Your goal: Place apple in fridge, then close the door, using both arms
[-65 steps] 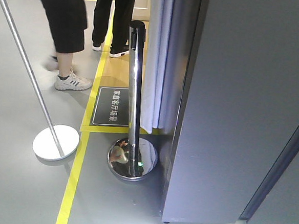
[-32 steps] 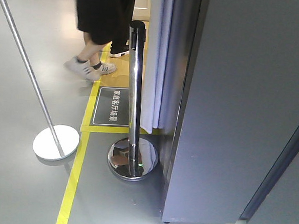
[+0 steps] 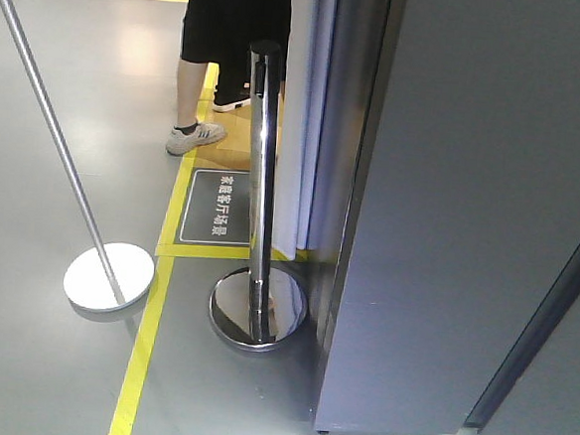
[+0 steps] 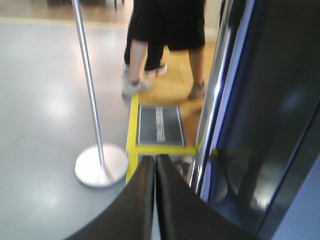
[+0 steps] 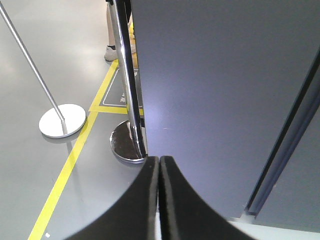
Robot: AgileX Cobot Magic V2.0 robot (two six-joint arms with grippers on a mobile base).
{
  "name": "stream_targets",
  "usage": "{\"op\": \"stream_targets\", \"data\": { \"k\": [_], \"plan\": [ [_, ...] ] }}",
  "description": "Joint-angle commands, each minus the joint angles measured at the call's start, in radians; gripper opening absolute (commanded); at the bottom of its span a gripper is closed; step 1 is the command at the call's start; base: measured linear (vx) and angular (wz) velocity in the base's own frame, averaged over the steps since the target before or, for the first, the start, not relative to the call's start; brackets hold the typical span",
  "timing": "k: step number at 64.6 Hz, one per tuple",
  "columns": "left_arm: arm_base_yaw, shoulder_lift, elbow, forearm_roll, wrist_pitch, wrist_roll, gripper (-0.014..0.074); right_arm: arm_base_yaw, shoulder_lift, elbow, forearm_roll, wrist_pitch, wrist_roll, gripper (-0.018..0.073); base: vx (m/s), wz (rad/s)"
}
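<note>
The apple is not in view in any frame. A tall dark grey upright face (image 3: 469,220) fills the right of the front view, with a dark seam (image 3: 553,306) running down it. No white interior or open door shows, so I cannot tell whether it is the fridge. It also shows in the right wrist view (image 5: 220,90) and, blurred, in the left wrist view (image 4: 270,110). My left gripper (image 4: 154,159) is shut and empty, held above the floor. My right gripper (image 5: 158,159) is shut and empty, close in front of the grey face.
A chrome stanchion post (image 3: 260,166) with a mirrored base (image 3: 258,310) stands just left of the grey face. A second thin post (image 3: 47,131) on a white disc base (image 3: 109,276) stands farther left. Yellow floor tape (image 3: 141,356) and a floor sign (image 3: 218,208) lie between. A person (image 3: 221,63) stands behind.
The person has walked from the left to behind the chrome post. The grey face and the posts have not moved.
</note>
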Motion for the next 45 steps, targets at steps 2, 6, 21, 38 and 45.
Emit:
{"op": "stream_targets", "data": {
  "k": [2, 6, 21, 38, 45],
  "plan": [
    [0.007, -0.023, 0.022, -0.013, -0.104, -0.002, -0.0006, -0.004, 0.01, -0.024, 0.015, -0.064, -0.004, -0.0008, 0.0, 0.0],
    [0.007, -0.021, 0.022, -0.013, -0.107, 0.008, -0.0006, -0.004, 0.01, -0.024, 0.015, -0.064, -0.004, -0.0008, 0.0, 0.0],
    [0.074, -0.021, 0.022, -0.013, -0.112, 0.05, -0.0006, -0.004, 0.01, -0.024, 0.015, -0.063, -0.004, -0.0008, 0.0, 0.0],
    [0.083, -0.021, 0.022, -0.014, -0.135, 0.046, -0.0006, -0.004, 0.01, -0.024, 0.015, -0.064, -0.004, -0.0008, 0.0, 0.0],
    [0.082, -0.021, 0.022, -0.013, -0.129, 0.043, -0.0006, -0.004, 0.01, -0.024, 0.015, -0.064, -0.004, -0.0008, 0.0, 0.0]
  ]
}}
